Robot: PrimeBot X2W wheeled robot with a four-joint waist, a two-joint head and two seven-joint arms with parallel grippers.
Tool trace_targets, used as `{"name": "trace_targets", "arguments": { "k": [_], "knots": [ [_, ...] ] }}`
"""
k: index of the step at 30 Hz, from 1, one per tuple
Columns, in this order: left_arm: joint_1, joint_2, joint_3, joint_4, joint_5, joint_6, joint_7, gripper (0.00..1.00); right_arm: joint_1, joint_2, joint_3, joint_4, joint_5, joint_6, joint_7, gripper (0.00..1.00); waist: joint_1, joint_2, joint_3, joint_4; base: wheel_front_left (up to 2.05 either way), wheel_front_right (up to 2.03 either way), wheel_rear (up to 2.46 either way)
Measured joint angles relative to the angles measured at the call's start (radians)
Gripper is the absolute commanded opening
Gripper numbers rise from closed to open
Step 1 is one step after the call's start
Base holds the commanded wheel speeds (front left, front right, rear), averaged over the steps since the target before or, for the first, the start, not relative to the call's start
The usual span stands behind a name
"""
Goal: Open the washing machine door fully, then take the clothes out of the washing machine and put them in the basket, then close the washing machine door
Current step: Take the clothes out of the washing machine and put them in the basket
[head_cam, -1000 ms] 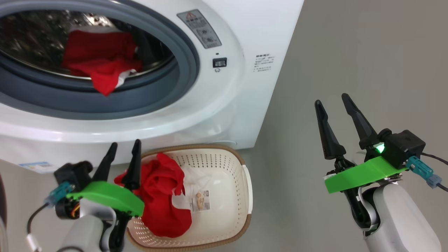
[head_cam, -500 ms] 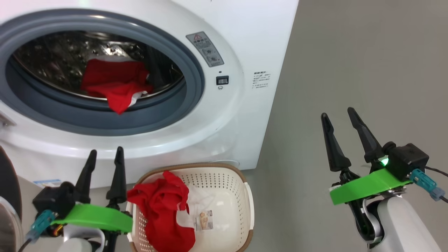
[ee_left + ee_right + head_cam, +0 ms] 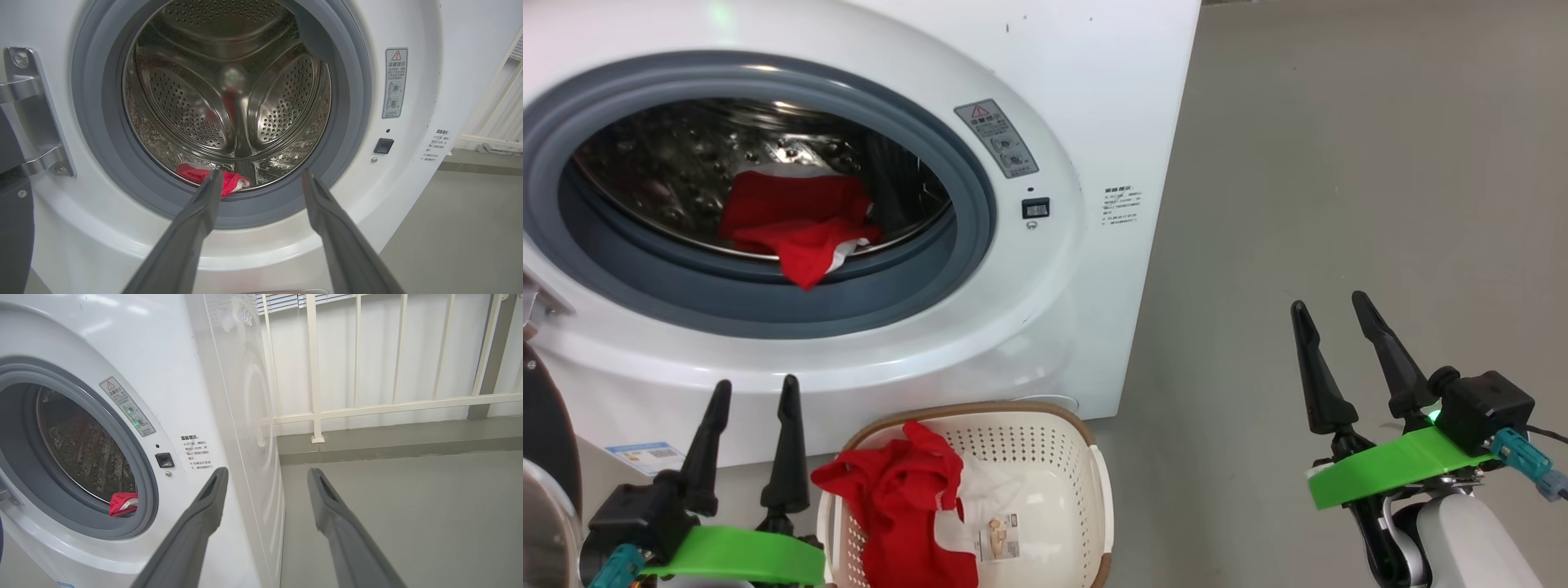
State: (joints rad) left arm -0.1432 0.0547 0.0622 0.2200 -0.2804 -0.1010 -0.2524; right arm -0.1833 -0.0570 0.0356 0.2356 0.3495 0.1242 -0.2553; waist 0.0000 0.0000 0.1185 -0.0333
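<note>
One garment point(image 3: 796, 229) overhangs the drum point(image 3: 670, 163) lip, apparently loose; the open, empty left gripper point(image 3: 756, 382) should pinch that fold.

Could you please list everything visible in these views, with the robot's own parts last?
washing machine: one, white, upper left.
washing machine door: one, black-rimmed, open, far left edge.
clothes in drum: one heap, red and white, drum's front lip.
clothes in basket: one heap, red and white, left half.
basket: one, cream, brown rim, floor before machine.
railing: one, cream, behind machine's right.
floor: one, grey, right.
left tool: one, dark fingers, open, empty, lower left.
right tool: one, dark fingers, open, empty, lower right.
</note>
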Motion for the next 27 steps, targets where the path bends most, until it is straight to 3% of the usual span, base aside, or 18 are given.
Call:
{"name": "trace_targets", "arguments": {
  "k": [27],
  "knots": [
    [0.000, -0.016, 0.021, 0.015, 0.017, -0.023, 0.000, 1.00, 0.000, -0.010, 0.006, 0.003, 0.002, 0.000, 0.000, 1.00, 0.0000, 0.0000, 0.011, 0.011, 0.00, 0.00, 0.00]
  ]
}}
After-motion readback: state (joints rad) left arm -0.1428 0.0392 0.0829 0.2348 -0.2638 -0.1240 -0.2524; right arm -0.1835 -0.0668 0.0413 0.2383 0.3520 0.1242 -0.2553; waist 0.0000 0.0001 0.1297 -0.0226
